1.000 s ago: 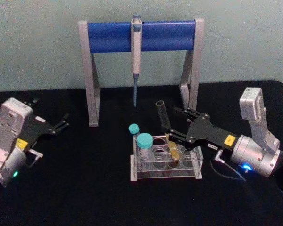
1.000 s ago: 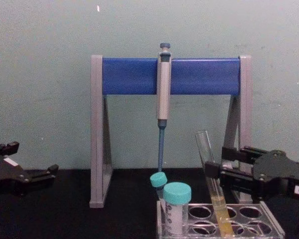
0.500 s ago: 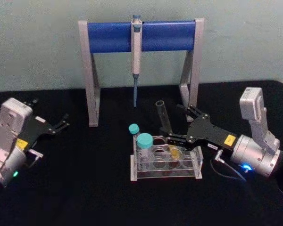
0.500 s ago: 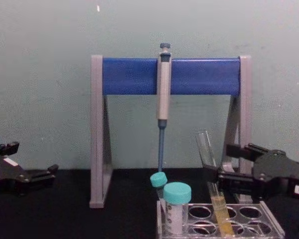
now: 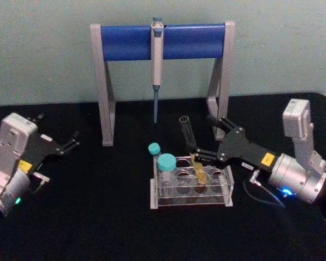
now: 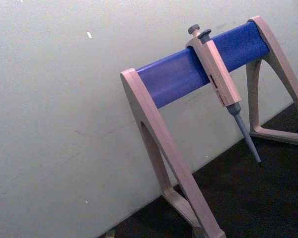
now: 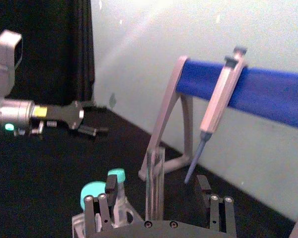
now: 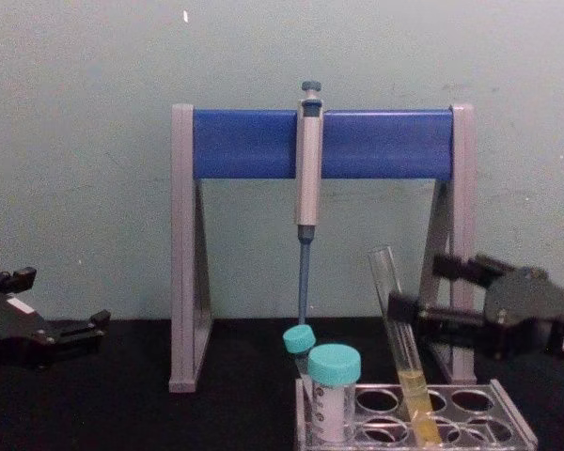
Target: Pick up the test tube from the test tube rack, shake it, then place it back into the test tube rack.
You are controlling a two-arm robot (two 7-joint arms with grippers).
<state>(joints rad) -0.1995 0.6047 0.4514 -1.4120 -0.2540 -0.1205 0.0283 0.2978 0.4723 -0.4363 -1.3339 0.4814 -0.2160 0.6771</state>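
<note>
The test tube stood tilted in a hole of the test tube rack, yellow liquid settled in its round bottom, open mouth leaning back toward the stand. You had the right gripper spread wide around its upper half, one finger on each side with open space between pads and glass, nothing pinched. From the right wrist view the tube rose midway between the fingers, so you had room to back away.

Judging by the look of it, that glass would be light, stiff, smooth and easy to crack, and with no cap the liquid could slop out. You would have wanted to draw the open fingers back gently from the bare wall above the liquid and below the rim, and leave the tube in the hole.

Two teal-capped tubes sat in the rack beyond the tube, on the far side from your gripper. The pipette hung from the stand behind. Your left gripper lay parked well away, fingers wide apart, holding nothing.
</note>
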